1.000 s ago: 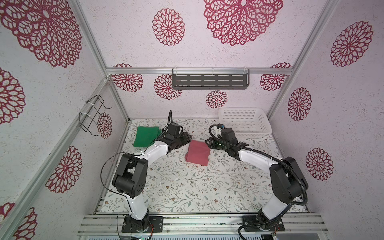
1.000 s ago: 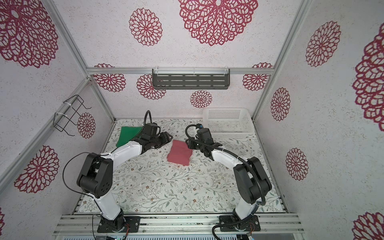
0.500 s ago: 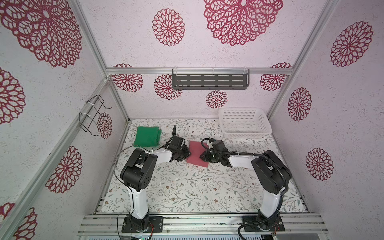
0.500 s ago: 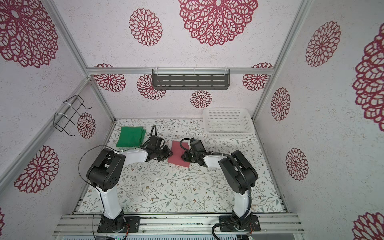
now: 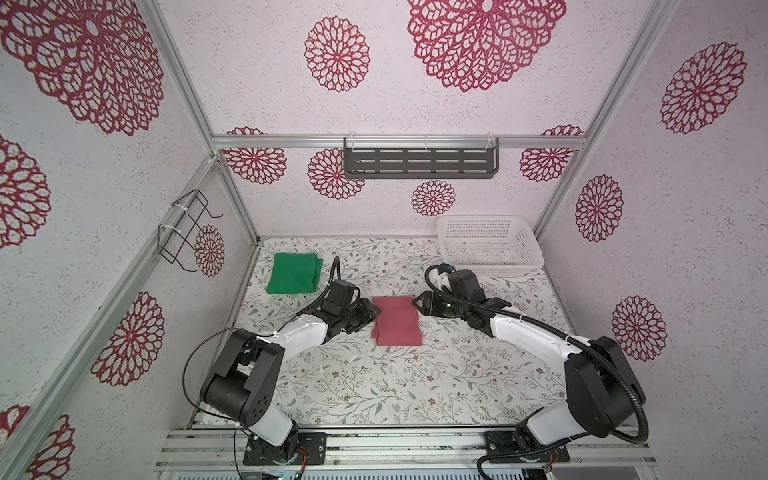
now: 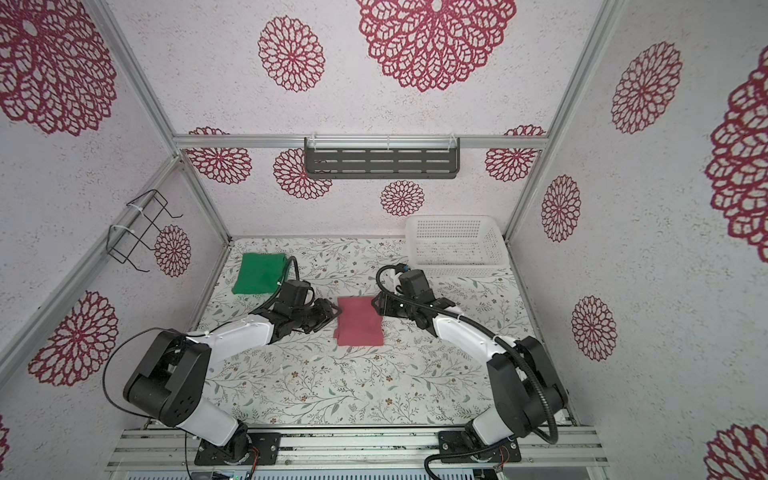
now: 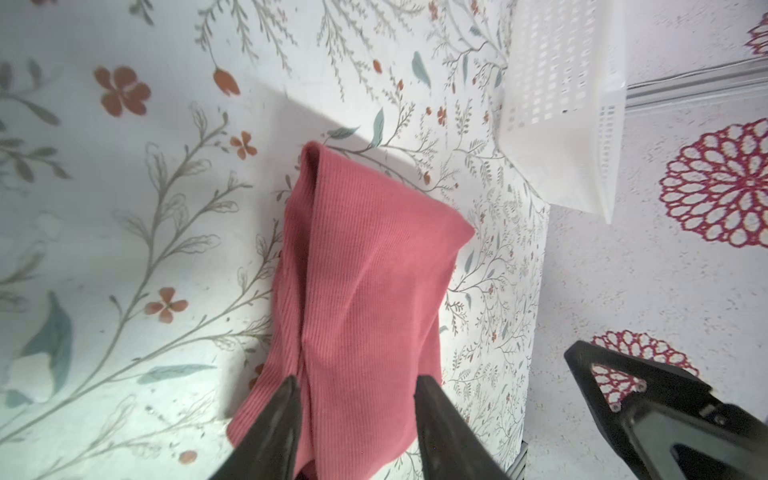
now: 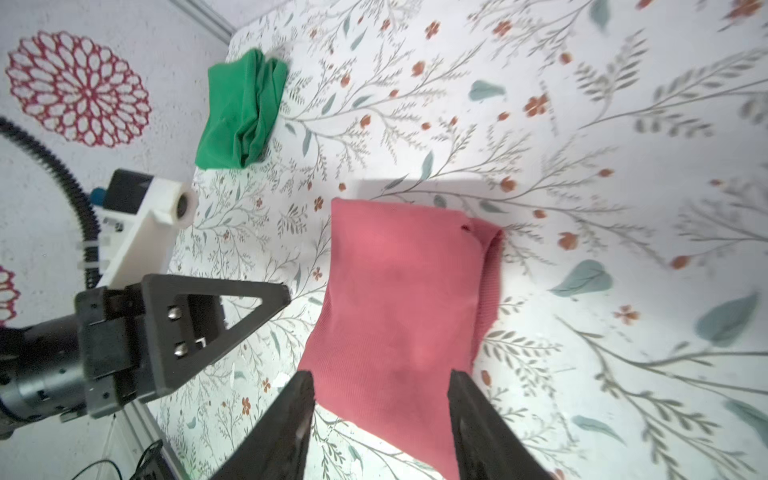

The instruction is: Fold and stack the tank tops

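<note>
While the red tank top (image 5: 397, 322) lies folded into a rough rectangle near the middle of the flowered table (image 5: 374, 386), the two arms flank it from either side; the left gripper (image 5: 371, 312) sits at its left edge, the right gripper (image 5: 417, 303) at its far right corner; in the left wrist view the dark fingers (image 7: 286, 415) stand apart, with ribbed red cloth showing in the gap and nothing pinched; in the right wrist view the fingers (image 8: 469, 415) are likewise spread, the near edge of the cloth lying between them, unclamped; the green tank top (image 5: 294, 274), also folded, rests at the far left of the table, well apart from the red one; a white basket (image 5: 490, 232) stands in the far right corner.
</note>
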